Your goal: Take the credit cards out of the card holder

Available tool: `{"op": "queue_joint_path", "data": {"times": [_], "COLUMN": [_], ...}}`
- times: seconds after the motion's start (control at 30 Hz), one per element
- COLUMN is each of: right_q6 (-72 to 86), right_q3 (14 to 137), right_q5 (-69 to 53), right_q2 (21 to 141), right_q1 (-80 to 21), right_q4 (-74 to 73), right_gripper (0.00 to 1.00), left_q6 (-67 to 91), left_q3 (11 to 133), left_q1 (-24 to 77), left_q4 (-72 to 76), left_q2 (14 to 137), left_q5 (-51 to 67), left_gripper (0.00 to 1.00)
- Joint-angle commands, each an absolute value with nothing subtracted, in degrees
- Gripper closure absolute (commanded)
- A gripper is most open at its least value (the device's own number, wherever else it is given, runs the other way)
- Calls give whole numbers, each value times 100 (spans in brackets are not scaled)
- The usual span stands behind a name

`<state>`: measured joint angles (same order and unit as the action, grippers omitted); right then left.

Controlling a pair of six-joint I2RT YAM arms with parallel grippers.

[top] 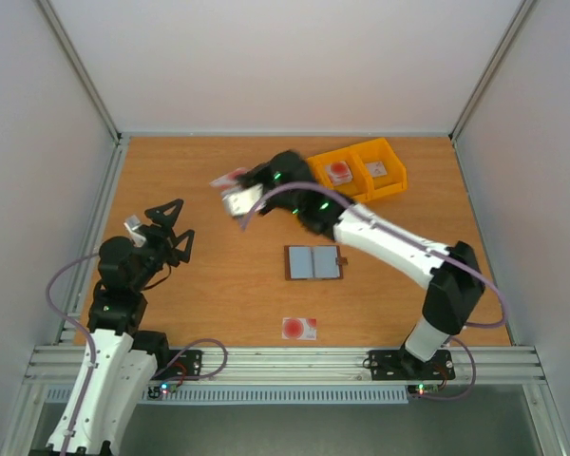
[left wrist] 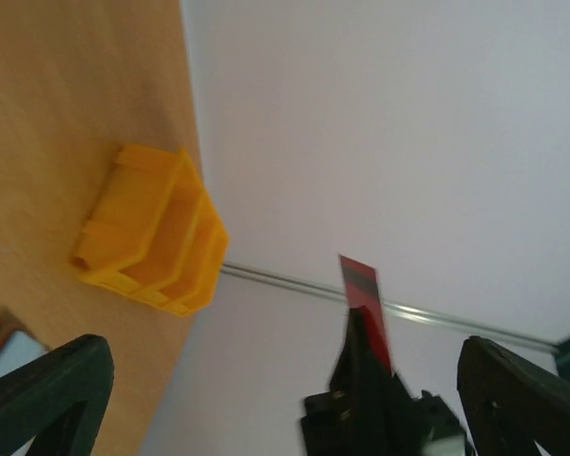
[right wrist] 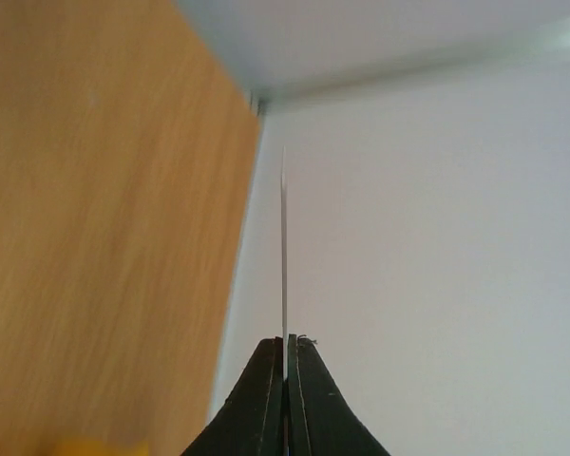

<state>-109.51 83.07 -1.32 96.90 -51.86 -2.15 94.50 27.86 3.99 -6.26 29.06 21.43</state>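
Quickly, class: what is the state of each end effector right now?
Left end effector: open, holding nothing.
Right end effector: closed on a credit card.

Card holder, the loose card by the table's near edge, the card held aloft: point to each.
card holder [top: 302, 263], top view, left half of its grey-blue lining.
loose card [top: 294, 329], top view, its red spot.
held card [left wrist: 361, 296], left wrist view, red face below the dark stripe.

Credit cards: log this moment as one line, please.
right gripper: shut on red card, aloft | left gripper: open, empty | card holder: open, flat | pale card: on table, near edge
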Motion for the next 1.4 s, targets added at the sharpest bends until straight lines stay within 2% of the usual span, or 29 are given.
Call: {"op": "queue_joint_path", "data": {"times": [0.0,0.1,0.27,0.43,0.6,0.87,1.13,1.37], "right_q6": [-9187,-9279,-9295,-9484,-9859,-10469,-11361,-11536], "right_q3": [8767,8746,8943,9292,9810,10351,10189,9972], "right_q5": [-771,-796,-1060,-1102,-912,-452,-30,-82], "right_q2": [9249,9531,10149,10802,11621,12433,12748,12790], "right_q1": [-3493,-2562,-1698,-1342,-1196,-1119,-1090,-1142], "right_q4": [-2624,-3022,-2872,-2638,-2779,-2687,-2127,-1516], "right_gripper": [99,99,99,99,99,99,99,98], "left_q6": [9251,8662,6764,5212,3676,3469,3632,3644], "left_q3": [2413,2178,2065,1842,1617,1547,1487,1485], "left_q1": [391,378,369,369,381,378,380,379], "left_q4": [-1050,-1227,-1281,-944,-229,-182,-125,-112], "left_q2": [2837,2913,3253,3220,3043,3191,3339,3351], "left_q5": [1719,1454,1273,605,625,695,800,783], "left_gripper": [1,1,1,1,1,1,1,1]}}
